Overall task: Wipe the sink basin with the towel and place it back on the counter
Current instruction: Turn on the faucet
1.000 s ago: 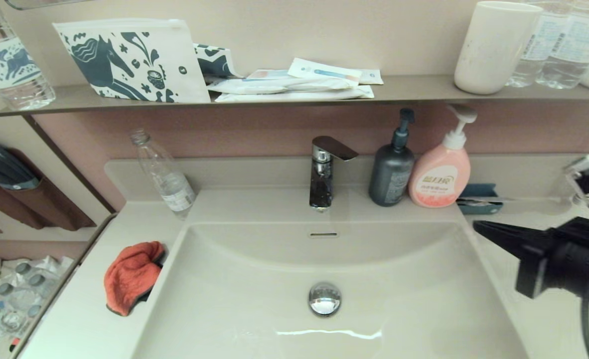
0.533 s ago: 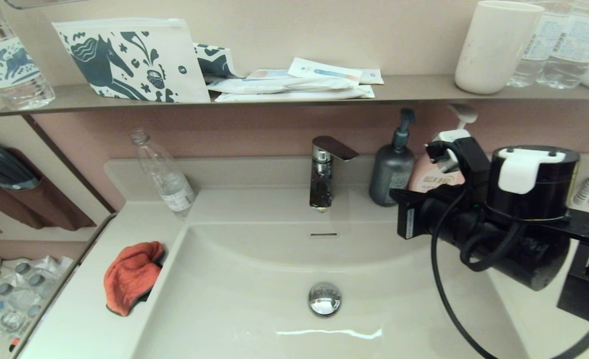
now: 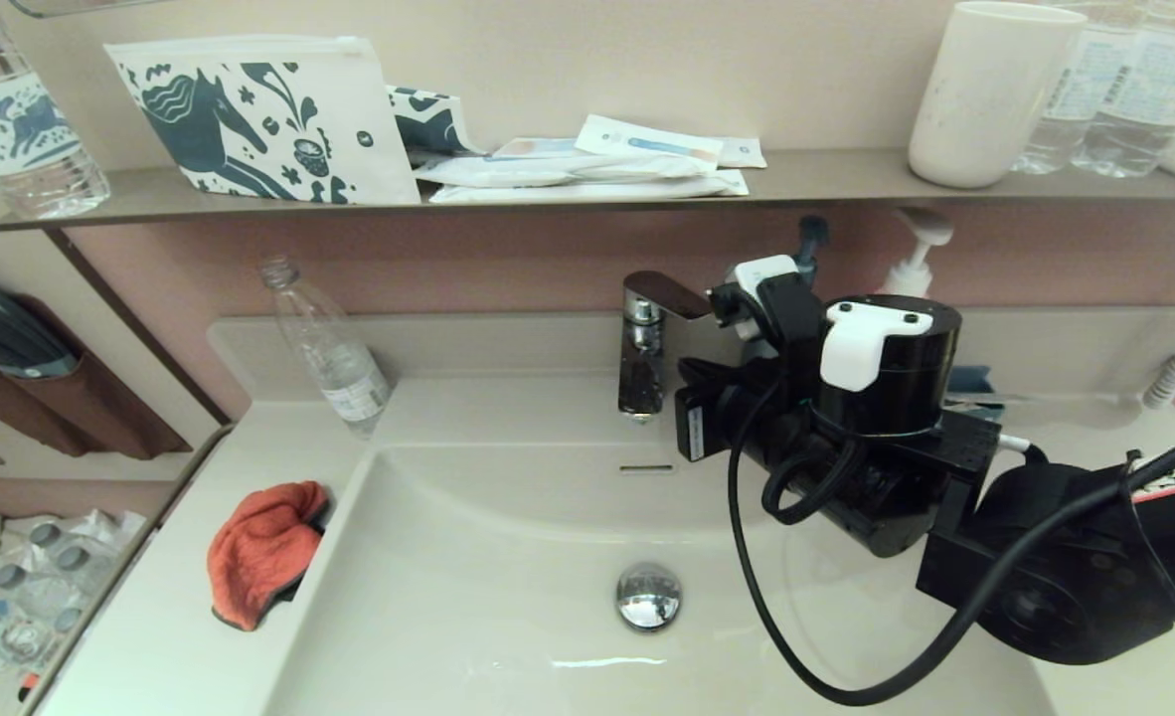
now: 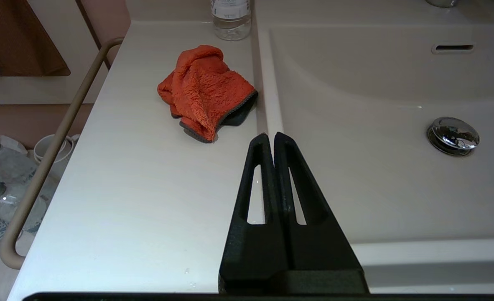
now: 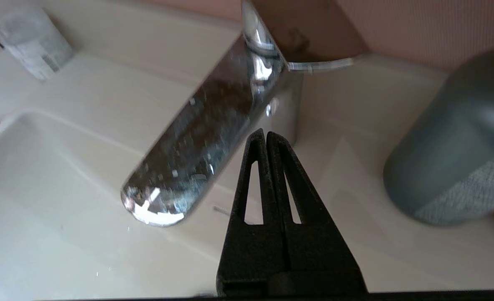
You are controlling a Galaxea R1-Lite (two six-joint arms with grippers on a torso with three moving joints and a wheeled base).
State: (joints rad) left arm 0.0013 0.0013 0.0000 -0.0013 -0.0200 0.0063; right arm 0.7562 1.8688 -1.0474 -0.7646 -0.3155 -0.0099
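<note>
The orange-red towel [image 3: 261, 552] [image 4: 207, 90] lies bunched on the cream counter [image 3: 150, 646] [image 4: 146, 188], against the left rim of the sink basin [image 3: 508, 557] [image 4: 376, 175]. The chrome drain plug [image 3: 648, 595] [image 4: 453, 136] sits mid-basin. My left gripper [image 4: 271, 136] is shut and empty, low over the rim between counter and basin, a short way short of the towel; the head view does not show it. Shut and empty too, my right gripper [image 3: 685, 370] [image 5: 266, 133] hangs over the basin's back edge, its tips just beside the faucet [image 3: 644, 343] [image 5: 213, 138].
A grey soap dispenser [image 5: 456, 142] stands close to the right gripper, and my right arm hides most of it and of the pink pump bottle [image 3: 921, 239] from the head. A clear bottle [image 3: 327, 348] [image 4: 230, 19] stands behind the towel. The wall shelf [image 3: 826, 179] overhangs the back.
My right arm has swung in from the right edge, leftward past the soap bottles, and its gripper now sits beside the faucet. The towel has not moved.
</note>
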